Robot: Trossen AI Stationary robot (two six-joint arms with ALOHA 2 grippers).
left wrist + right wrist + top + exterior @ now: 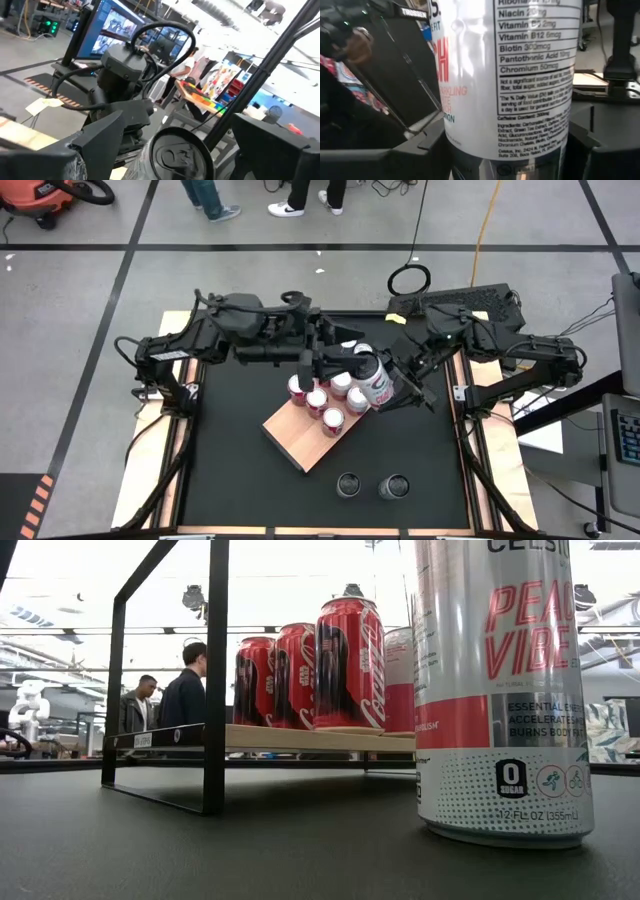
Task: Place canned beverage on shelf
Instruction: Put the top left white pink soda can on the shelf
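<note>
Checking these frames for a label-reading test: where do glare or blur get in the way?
Low view: the bright background washes out the room, yet the white can reads sharply. Left wrist view: smeared, the can top soft. Right wrist view: the nutrition text on the white can is legible though slightly soft.

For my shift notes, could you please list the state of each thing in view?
shelf: partly filled
red cans: upright on shelf
white can: held by right gripper
left gripper: open, around a can top
two cans: upright on table
</note>
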